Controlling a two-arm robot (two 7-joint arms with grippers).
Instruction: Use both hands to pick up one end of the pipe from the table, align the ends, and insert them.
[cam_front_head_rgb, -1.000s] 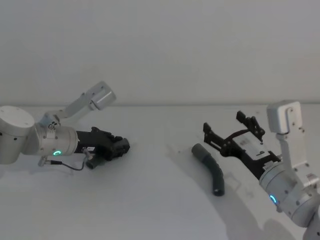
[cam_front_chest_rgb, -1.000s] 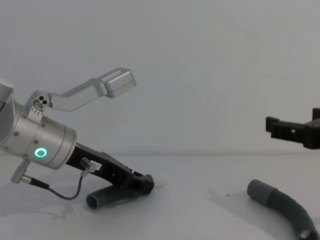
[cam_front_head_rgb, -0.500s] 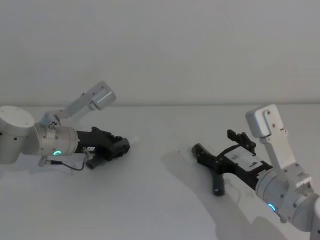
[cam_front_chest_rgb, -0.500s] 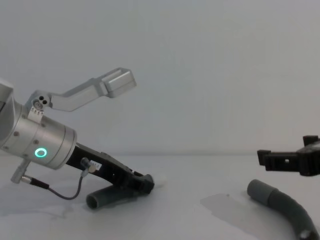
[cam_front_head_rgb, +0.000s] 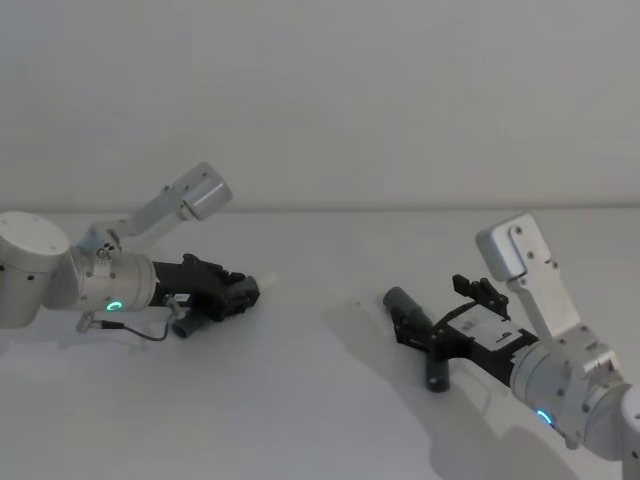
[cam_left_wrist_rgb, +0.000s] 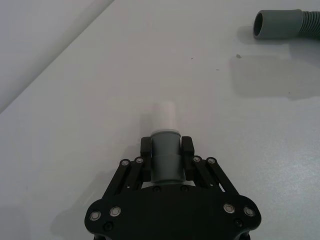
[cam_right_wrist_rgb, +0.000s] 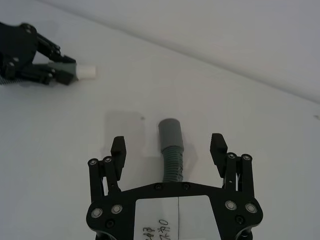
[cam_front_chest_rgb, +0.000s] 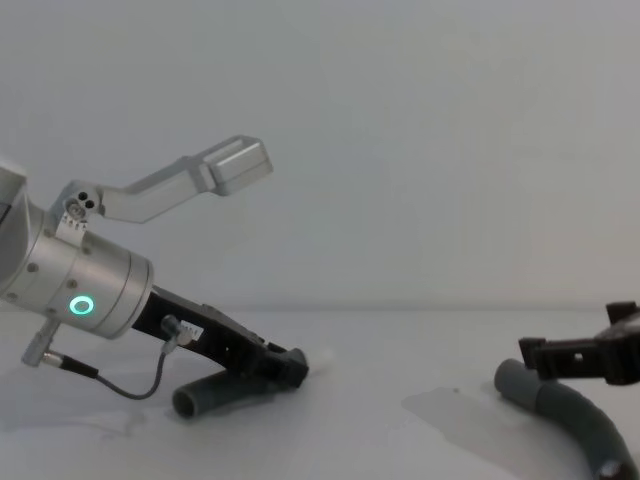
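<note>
Descent under way: right gripper (cam_front_head_rgb: 432, 311), lower right, lowers released jaws over the longer hose piece (cam_right_wrist_rgb: 171, 165) on the table (cam_front_head_rgb: 320, 400), so closing looks next; left gripper (cam_front_head_rgb: 243, 292), mid-left, clenches the short hose piece (cam_front_chest_rgb: 205, 393).

Between left gripper (cam_left_wrist_rgb: 166, 146) jaws, seemingly: cuff (cam_left_wrist_rgb: 165, 162)

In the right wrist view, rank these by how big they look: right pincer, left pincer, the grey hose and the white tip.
Largest: the right pincer, nearest the camera.
Next: the left pincer and the grey hose look about alike; the left pincer is farther off and cut by the edge.
Smallest: the white tip.
</note>
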